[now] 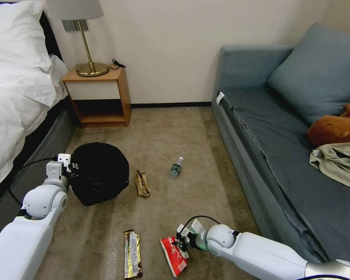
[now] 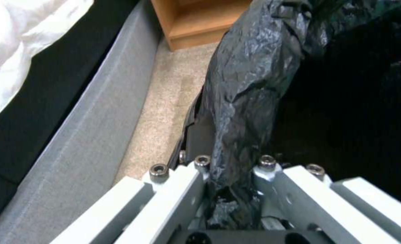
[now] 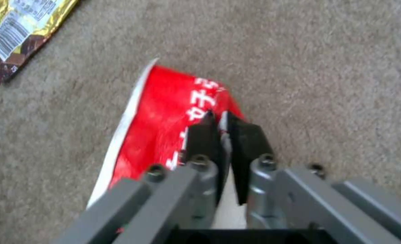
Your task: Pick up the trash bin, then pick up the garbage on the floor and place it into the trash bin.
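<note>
Now, starting at my left, I am reaching my left gripper [image 1: 72, 166] to the near-left rim of the trash bin [image 1: 101, 177], and its fingers are pinching a fold of the crinkled black bag [image 2: 250, 84] that is draping over that rim; the left wrist view is showing the plastic squeezed between the pads. The bin is sitting on the carpet [image 1: 163, 128] close beside the bed [image 1: 15, 97], in front of the wooden nightstand [image 1: 99, 95] with the brass lamp [image 1: 90, 58].

Moving right, the crumpled tan paper bag [image 1: 142, 183] is lying just beside the bin, and the small clear bottle [image 1: 176, 167] with its green label is lying on its side a little farther on, apart from both. Nearer to me, the long brown-gold bar wrapper [image 1: 132, 254] is lying flat on the carpet.

Just right of that, my right gripper [image 1: 181, 244] is lying low over the floor, and its black fingers [image 3: 204, 135] are drawn nearly together, clamping on the edge of the red-and-white snack wrapper [image 3: 164, 112]. One end of the wrapper is tilting up between the pads while the rest is trailing toward the carpet. Beyond my right arm, the grey-blue sofa [image 1: 284, 147] is running along the wall.
</note>
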`<state>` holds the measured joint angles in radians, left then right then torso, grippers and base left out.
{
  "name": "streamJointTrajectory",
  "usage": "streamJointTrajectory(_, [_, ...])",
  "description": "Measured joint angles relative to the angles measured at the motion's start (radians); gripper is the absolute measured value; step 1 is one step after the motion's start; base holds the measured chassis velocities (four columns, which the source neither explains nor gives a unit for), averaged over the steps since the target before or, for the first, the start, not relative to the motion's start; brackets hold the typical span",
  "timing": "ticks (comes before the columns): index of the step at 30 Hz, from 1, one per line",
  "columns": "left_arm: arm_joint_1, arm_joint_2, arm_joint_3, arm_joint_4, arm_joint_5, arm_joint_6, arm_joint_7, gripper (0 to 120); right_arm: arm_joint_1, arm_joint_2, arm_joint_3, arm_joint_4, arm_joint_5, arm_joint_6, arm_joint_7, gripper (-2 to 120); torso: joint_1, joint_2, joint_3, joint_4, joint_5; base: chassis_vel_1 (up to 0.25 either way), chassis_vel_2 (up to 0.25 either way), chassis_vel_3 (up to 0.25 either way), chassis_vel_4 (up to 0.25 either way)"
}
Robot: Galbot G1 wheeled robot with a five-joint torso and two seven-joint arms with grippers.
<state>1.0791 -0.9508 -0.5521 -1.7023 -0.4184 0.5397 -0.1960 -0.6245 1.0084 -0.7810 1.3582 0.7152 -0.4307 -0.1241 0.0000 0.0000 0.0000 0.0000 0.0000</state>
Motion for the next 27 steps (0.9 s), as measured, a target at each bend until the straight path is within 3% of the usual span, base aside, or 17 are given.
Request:
streamJointTrajectory(1, [0.000, 0.000, 0.000, 0.000, 0.000, -0.001, 0.000, 2, 0.001, -0.001, 0.002, 0.001, 0.000, 0.000, 0.000, 0, 0.000, 0.000, 0.000, 0.0000, 0.0000, 0.000, 0.000, 0.000, 0.000])
streamJointTrajectory(17, [0.007, 0.002, -0.002, 0.007, -0.002, -0.013, 0.003, 2, 0.043, -0.008, 0.103, 0.025, -0.008, 0.009, 0.001, 0, 0.000, 0.000, 0.000, 0.0000, 0.0000, 0.000, 0.000, 0.000, 0.000])
streamJointTrajectory(27, [-0.001, 0.000, 0.000, 0.008, -0.006, -0.014, 0.003, 2, 0.228, 0.002, 0.128, 0.060, 0.049, 0.013, -0.010, 0, 0.000, 0.000, 0.000, -0.0003, 0.0000, 0.000, 0.000, 0.000, 0.000])
